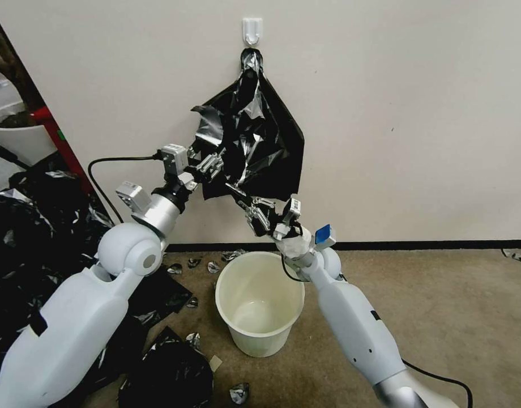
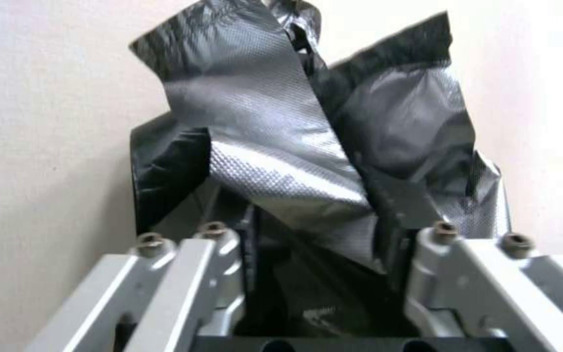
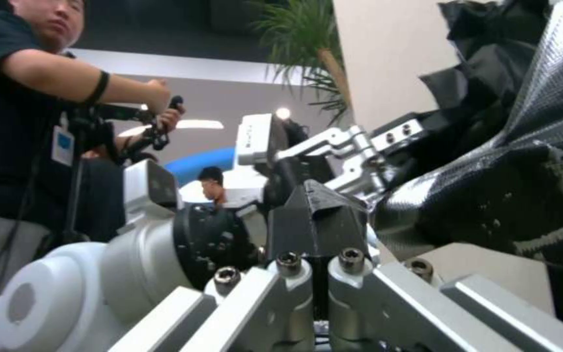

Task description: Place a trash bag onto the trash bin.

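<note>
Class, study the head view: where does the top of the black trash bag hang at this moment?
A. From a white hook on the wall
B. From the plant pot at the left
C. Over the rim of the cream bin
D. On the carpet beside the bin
A: the trash bag hangs knotted from the white wall hook, above the empty trash bin.

Bunched trash bag (image 2: pixel 334 195) film hides the left pincer (image 2: pixel 324 244) fingertips.

**Count of things in view**

One bag (image 1: pixel 255 136) hangs from one hook (image 1: pixel 252 29), upper centre. One bin (image 1: pixel 259 300) stands lower centre. Two grippers: left (image 1: pixel 215 164), right (image 1: pixel 255 208). One plant pot (image 1: pixel 17 133), upper left.
</note>
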`<state>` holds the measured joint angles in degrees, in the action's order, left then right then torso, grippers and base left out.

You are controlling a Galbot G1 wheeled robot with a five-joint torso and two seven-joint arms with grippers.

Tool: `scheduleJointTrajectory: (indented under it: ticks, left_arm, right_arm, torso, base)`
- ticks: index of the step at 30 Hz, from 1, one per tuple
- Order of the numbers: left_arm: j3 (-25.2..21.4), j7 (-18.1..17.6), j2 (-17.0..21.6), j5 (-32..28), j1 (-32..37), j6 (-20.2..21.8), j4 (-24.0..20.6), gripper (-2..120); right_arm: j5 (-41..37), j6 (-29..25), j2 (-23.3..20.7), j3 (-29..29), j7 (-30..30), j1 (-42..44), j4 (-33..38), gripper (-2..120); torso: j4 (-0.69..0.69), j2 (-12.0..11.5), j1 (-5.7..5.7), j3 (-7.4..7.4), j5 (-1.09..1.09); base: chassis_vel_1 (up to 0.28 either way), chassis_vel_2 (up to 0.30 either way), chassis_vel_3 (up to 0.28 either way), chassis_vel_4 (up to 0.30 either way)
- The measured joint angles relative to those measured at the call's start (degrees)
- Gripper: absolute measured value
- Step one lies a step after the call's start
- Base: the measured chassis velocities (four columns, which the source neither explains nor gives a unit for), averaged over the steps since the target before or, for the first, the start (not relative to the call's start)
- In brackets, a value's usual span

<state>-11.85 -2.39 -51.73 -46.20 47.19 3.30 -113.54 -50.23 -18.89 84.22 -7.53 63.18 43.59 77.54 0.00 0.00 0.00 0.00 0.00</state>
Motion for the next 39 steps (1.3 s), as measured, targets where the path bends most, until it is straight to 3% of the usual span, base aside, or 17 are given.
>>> scheduleJointTrajectory:
  ticks: [7, 10, 13, 15, 16, 18, 19, 22, 23, 25, 28, 29, 32, 34, 37, 38, 39]
  left_arm:
    - [-1.6, 0.0, -1.2, 0.0, 0.7, -0.1, -0.3, 10]
    - [-1.8, 0.1, -1.8, 0.0, 0.8, -0.1, 0.1, 1]
    - [-1.5, 0.1, -2.8, 0.0, 0.6, -0.2, 1.2, 0]
    - [-1.3, 0.1, -3.7, 0.0, 0.4, -0.4, 1.9, 0]
    - [-1.3, 0.1, -3.7, 0.0, 0.4, -0.4, 1.9, 0]
    - [-1.2, 0.3, -4.3, 0.0, 0.7, -0.5, 1.9, 0]
    - [-1.2, 0.3, -4.3, 0.0, 0.7, -0.5, 1.9, 0]
    - [-1.0, 0.3, -5.5, 0.1, 1.3, -0.5, 1.6, 0]
    - [-1.0, 0.3, -5.5, 0.1, 1.3, -0.5, 1.6, 0]
    - [-0.6, 0.3, -6.4, 0.3, 1.4, -0.5, 1.5, 0]
    - [-0.3, 0.3, -6.8, 0.3, 1.4, -0.5, 1.0, 0]
    - [-0.3, 0.3, -6.8, 0.3, 1.4, -0.5, 1.0, 0]
    - [-0.1, 0.2, -7.1, 0.5, 1.5, -0.5, 0.6, 0]
    - [0.0, 0.2, -7.1, 0.6, 1.6, -0.5, 0.6, 0]
    - [0.0, 0.1, -7.3, 1.1, 1.7, -0.5, 0.3, 0]
    - [0.0, 0.1, -7.3, 1.1, 1.7, -0.5, 0.3, 0]
    - [-0.1, 0.1, -7.3, 1.2, 1.9, -0.5, -0.1, 0]
  right_arm:
    - [0.4, -1.6, -0.5, -0.1, -4.7, 1.5, 1.6, 0]
    - [1.0, -2.4, -1.0, 0.2, -8.6, 3.2, 4.1, 7]
    - [1.7, -3.4, -2.0, 0.1, -14.3, 7.6, 10.6, 15]
    - [2.4, -4.4, -3.5, -0.7, -20.8, 13.1, 21.2, 25]
    - [2.4, -4.4, -3.5, -0.7, -20.8, 13.1, 21.2, 25]
    - [5.0, -4.6, -5.4, -0.8, -32.4, 14.8, 28.6, 37]
    - [5.0, -4.6, -5.4, -0.8, -32.4, 14.8, 28.6, 37]
    - [26.2, -3.2, -7.9, -0.3, -55.2, 10.1, 30.9, 52]
    - [26.2, -3.2, -7.9, -0.3, -55.2, 10.1, 30.9, 52]
    - [42.6, 0.9, -10.6, 1.1, -65.4, 5.8, 29.4, 64]
    - [50.1, 6.4, -14.6, 3.7, -69.7, 3.0, 29.5, 74]
    - [50.1, 6.4, -14.6, 3.7, -69.7, 3.0, 29.5, 74]
    - [54.1, 17.3, -20.4, 7.3, -71.4, -0.5, 32.4, 89]
    - [54.4, 19.8, -21.5, 8.1, -71.6, -1.2, 33.4, 91]
    - [51.5, 36.6, -26.8, 13.1, -72.4, -5.0, 39.6, 100]
    - [51.5, 36.6, -26.8, 13.1, -72.4, -5.0, 39.6, 100]
    - [48.6, 43.3, -28.1, 15.0, -72.4, -6.8, 41.9, 100]
  torso:
    - [0.01, 0.0, 0.0, 0.0, 0.0]
    - [0.01, 0.0, 0.0, 0.0, 0.0]
    - [0.01, 0.0, 0.0, 0.0, 0.0]
    - [-0.01, 0.0, 0.0, 0.0, 0.0]
    - [-0.01, 0.0, 0.0, 0.0, 0.0]
    - [-0.02, 0.0, -0.01, -0.01, 0.01]
    - [-0.02, 0.0, -0.01, -0.01, 0.01]
    - [0.01, 0.0, -0.01, 0.0, 0.01]
    - [0.01, 0.0, -0.01, 0.0, 0.01]
    - [0.01, 0.0, 0.0, 0.0, 0.01]
    - [0.0, 0.0, 0.0, 0.0, 0.01]
    - [0.0, 0.0, 0.0, 0.0, 0.01]
    - [0.0, 0.0, 0.0, 0.0, 0.0]
    - [0.0, 0.0, 0.0, 0.0, 0.01]
    - [0.0, 0.0, 0.0, 0.0, 0.0]
    - [0.0, 0.0, 0.0, 0.0, 0.0]
    - [-0.01, 0.0, 0.0, 0.0, -0.01]
  base:
    - [0.0, 0.0, 0.0, 0.0]
    - [0.0, 0.0, 0.0, 0.0]
    - [0.0, 0.0, 0.0, 0.0]
    - [0.0, 0.0, 0.0, 0.0]
    - [0.0, 0.0, 0.0, 0.0]
    - [0.0, 0.0, 0.0, 0.0]
    - [0.0, 0.0, 0.0, 0.0]
    - [0.0, 0.0, 0.0, 0.0]
    - [0.0, 0.0, 0.0, 0.0]
    - [0.0, 0.0, 0.0, 0.0]
    - [0.0, 0.0, 0.0, 0.0]
    - [0.0, 0.0, 0.0, 0.0]
    - [0.0, 0.0, 0.0, 0.0]
    - [0.0, 0.0, 0.0, 0.0]
    - [0.0, 0.0, 0.0, 0.0]
    - [0.0, 0.0, 0.0, 0.0]
    - [0.0, 0.0, 0.0, 0.0]
